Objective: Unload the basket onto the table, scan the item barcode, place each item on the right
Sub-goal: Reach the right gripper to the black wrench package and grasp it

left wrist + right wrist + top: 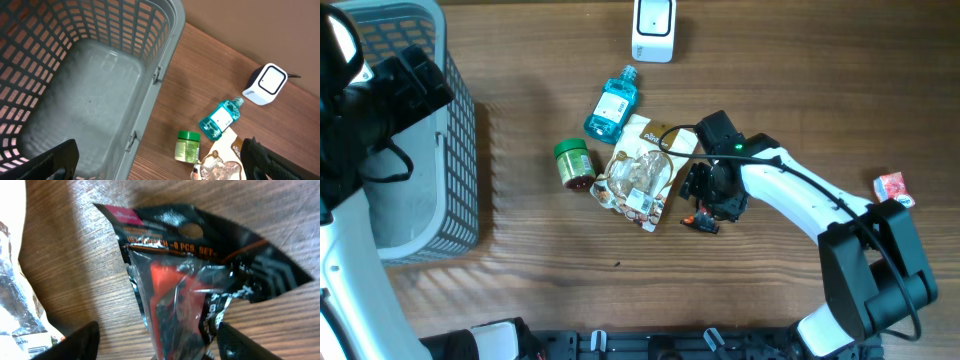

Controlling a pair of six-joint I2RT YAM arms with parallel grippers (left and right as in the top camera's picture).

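The packet lies flat on the worktop, just beside the snack bag. The right gripper stands over it, jaws apart on either side, not yet pinching. It should probably squeeze the thick middle, not the thin foil edge, then lift straight and show the barcode side to the scanner. The left gripper hangs released, empty, above the basket.

Left end effector, jaws wide apart
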